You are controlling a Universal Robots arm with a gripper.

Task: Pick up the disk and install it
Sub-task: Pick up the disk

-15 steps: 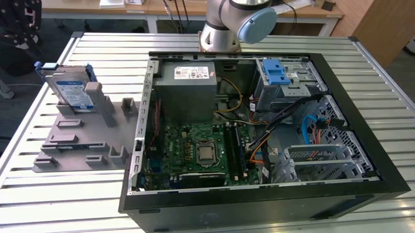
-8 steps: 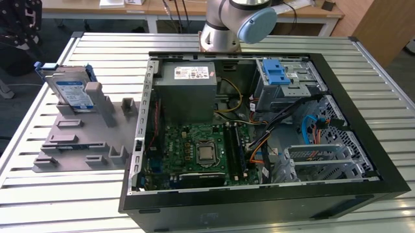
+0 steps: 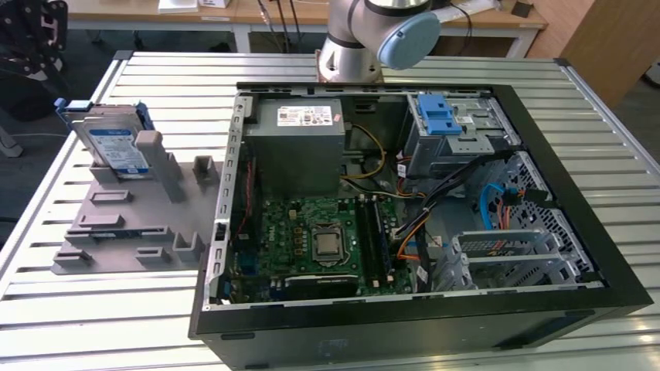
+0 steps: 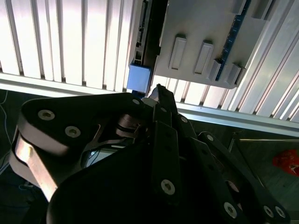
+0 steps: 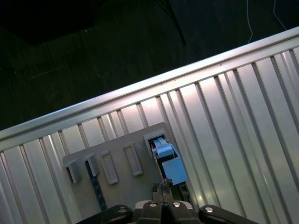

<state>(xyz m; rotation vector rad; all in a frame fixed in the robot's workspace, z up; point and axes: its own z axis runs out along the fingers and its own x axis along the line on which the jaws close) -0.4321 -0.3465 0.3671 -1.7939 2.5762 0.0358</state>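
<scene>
- Disk (image 3: pixel 111 147) stands upright in the grey rack (image 3: pixel 129 232), outside the case (image 3: pixel 577 232).
- Risk, as I judge it: descend like this and you strike the disk's top edge. An off-centre pinch could jam it in its slot.
- Gripper (image 4: pixel 159 89): fingers pressed together, empty, above the disk's blue end.
</scene>
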